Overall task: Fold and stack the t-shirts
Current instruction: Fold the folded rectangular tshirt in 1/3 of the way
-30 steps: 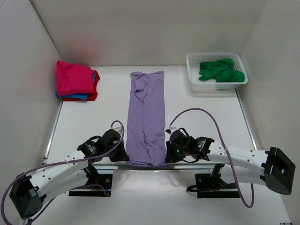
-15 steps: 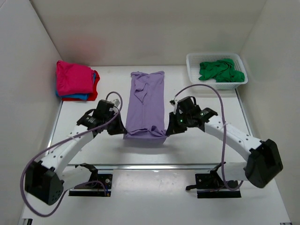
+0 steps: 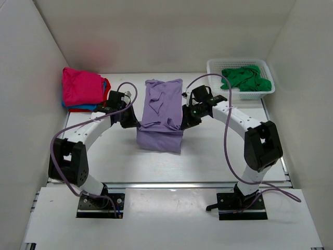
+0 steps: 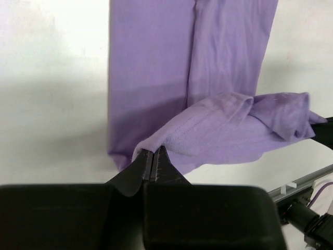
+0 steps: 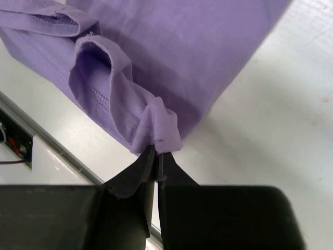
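Note:
The lilac t-shirt lies as a long strip in the middle of the table, its near end lifted and carried back over itself. My left gripper is shut on the hem's left corner; in the left wrist view the cloth drapes from the tips. My right gripper is shut on the right corner, which also shows in the right wrist view with the lilac cloth hanging from it. Folded magenta, blue and red shirts are stacked at the far left. A green shirt lies crumpled in the basket.
The white lattice basket stands at the far right corner. White walls enclose the table on three sides. A metal rail runs along the near edge.
Both grippers have carried the lilac shirt's near hem from the table's front edge back towards the far end, folding the shirt over itself. Both arms are stretched farther out.

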Controlling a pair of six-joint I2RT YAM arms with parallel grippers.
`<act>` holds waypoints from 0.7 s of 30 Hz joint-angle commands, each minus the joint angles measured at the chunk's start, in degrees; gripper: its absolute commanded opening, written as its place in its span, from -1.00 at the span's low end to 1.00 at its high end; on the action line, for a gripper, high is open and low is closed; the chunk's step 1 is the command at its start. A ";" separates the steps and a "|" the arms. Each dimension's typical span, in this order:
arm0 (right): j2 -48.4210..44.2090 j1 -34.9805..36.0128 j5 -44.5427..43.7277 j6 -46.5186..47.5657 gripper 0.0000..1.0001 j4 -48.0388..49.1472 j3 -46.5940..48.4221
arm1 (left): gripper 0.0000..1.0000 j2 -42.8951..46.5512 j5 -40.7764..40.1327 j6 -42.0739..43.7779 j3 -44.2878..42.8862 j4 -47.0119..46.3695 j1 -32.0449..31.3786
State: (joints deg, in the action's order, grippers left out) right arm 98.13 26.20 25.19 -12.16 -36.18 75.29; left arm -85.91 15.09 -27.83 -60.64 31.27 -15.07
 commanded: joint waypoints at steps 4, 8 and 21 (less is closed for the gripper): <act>6.54 -1.85 -1.54 4.43 -1.00 -2.56 9.77 | -1.00 -5.57 2.66 1.47 -5.97 -5.95 0.75; 10.94 -2.99 -2.34 6.45 -0.98 -5.03 16.63 | -1.00 -9.88 3.02 1.65 -9.40 -7.27 1.27; 24.74 -6.16 -6.72 8.74 -0.77 -4.08 29.31 | -0.69 -22.63 3.54 -1.25 -16.79 -13.59 3.55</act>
State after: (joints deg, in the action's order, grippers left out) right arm 122.04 20.51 21.69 -4.73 -41.78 102.15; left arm -108.16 17.63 -27.42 -75.48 21.43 -12.75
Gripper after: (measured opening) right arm 0.079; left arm 0.098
